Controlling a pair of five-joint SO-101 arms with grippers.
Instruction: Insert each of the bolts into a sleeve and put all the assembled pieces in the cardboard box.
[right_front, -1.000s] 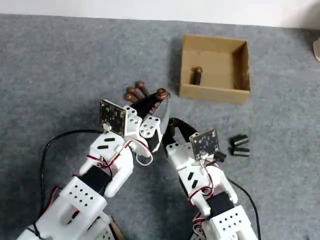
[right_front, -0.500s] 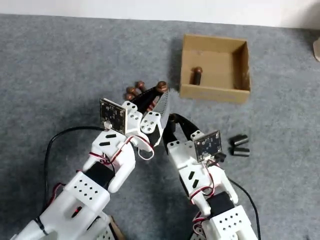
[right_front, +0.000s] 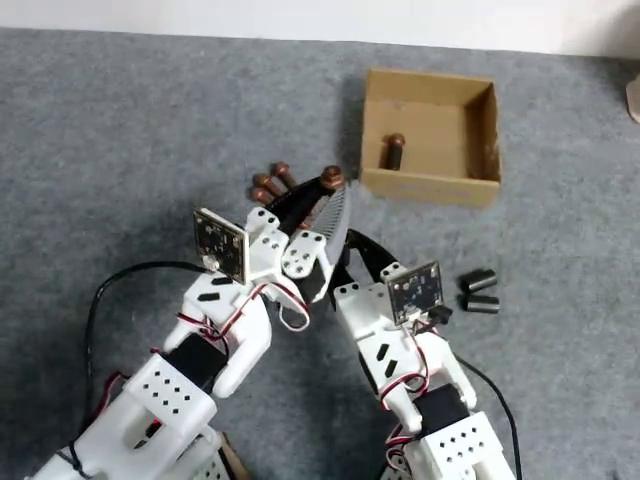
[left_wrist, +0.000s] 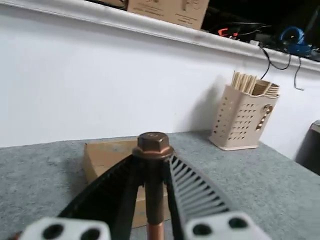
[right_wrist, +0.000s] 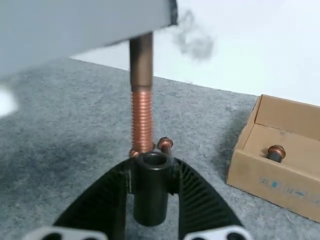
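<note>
Bench (right_front: 120, 130): surfaced in grey felt-like matting, which runs out well beyond the left tool (left_wrist: 153, 157) on every side.

White wall (left_wrist: 100, 75): rises at the far edge of the bench, beyond the left tool.

Beige perforated holder (left_wrist: 242, 122): stands on the bench at the foot of the wall, well apart from the left tool and to its right. It holds upright pale wooden sticks (left_wrist: 247, 80).

Ledge (left_wrist: 150, 25): caps the wall. Dark cables (left_wrist: 267, 57) and a blue object (left_wrist: 295, 36) lie above the holder.

The bolt (left_wrist: 152, 145) is copper, the sleeve (right_wrist: 150, 200) apparently black, the cardboard box (right_front: 428, 186) tan, the table (right_front: 120, 130) speckled grey
</note>
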